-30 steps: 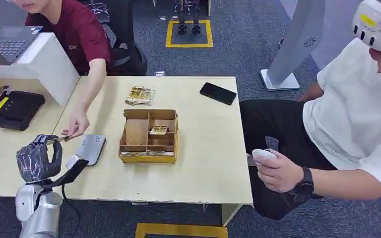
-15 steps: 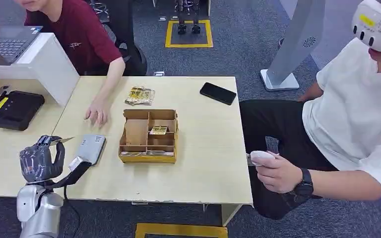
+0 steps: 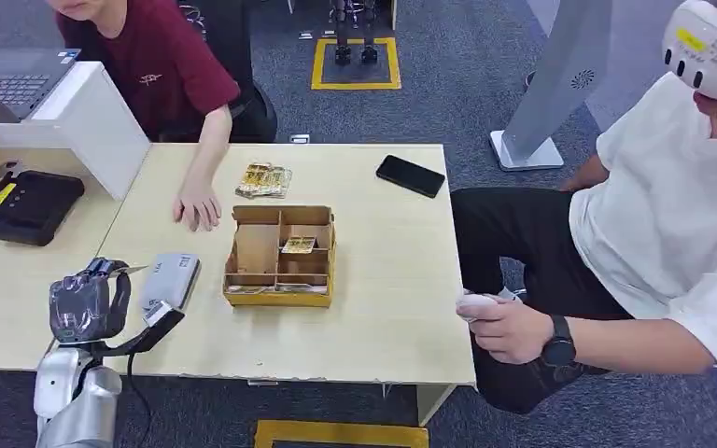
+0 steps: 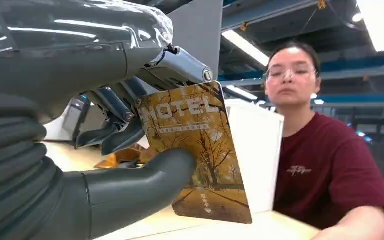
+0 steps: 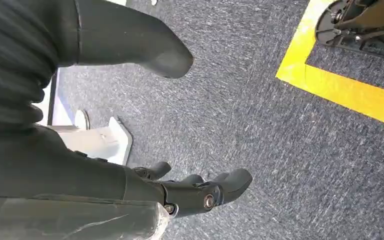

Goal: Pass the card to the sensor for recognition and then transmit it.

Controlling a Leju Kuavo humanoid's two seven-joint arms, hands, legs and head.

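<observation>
Left hand (image 3: 89, 306) pinches the card (image 4: 197, 150) between thumb and fingers (image 4: 112, 102), printed face exposed, presumably so it can be presented flat to the reader. Just beyond the fingertips lies the grey sensor (image 3: 170, 279) on the table (image 3: 383, 280); the card is not yet over it. Further out stands the wooden organiser (image 3: 280, 255), then a person's hand (image 3: 196, 207) resting flat. Right hand (image 5: 200, 192) hangs idle over the carpet, fingers loosely apart, holding nothing.
</observation>
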